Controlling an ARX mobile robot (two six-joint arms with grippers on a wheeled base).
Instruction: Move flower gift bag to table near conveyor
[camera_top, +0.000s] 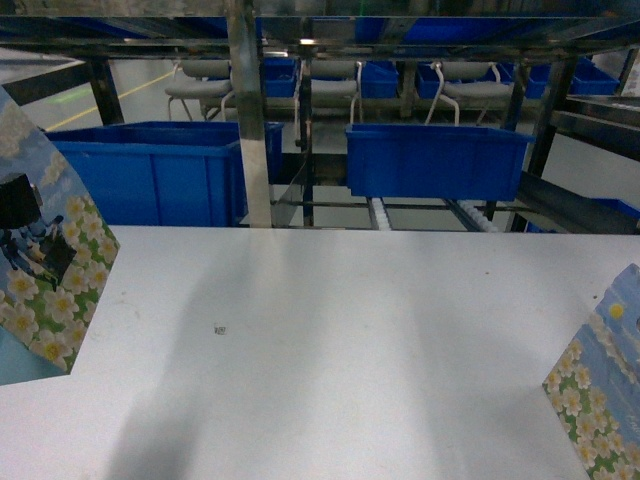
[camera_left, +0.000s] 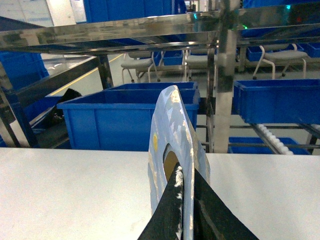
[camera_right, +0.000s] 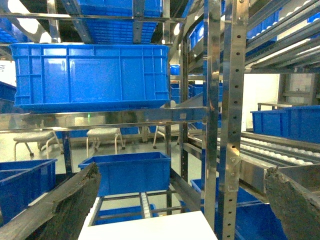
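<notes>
A flower gift bag (camera_top: 45, 290), pale blue with white daisies, hangs at the far left over the white table (camera_top: 320, 330). My left gripper (camera_top: 28, 228) holds it by its side, about midway up. In the left wrist view the bag's side (camera_left: 172, 130) stands edge on, pinched between the two black fingers (camera_left: 167, 217), so the left gripper (camera_left: 187, 200) is shut on it. My right gripper (camera_right: 182, 172) is open and empty, facing the conveyor (camera_right: 280, 150) past the table's corner (camera_right: 150, 227). A second bag with the same flower print (camera_top: 600, 390) shows at the bottom right.
Blue plastic bins (camera_top: 160, 175) (camera_top: 435, 160) sit on the steel rack behind the table's far edge. Roller tracks (camera_top: 470, 213) run between them, and a steel post (camera_top: 250, 120) rises at the edge. Grey chairs (camera_top: 200, 90) stand further back.
</notes>
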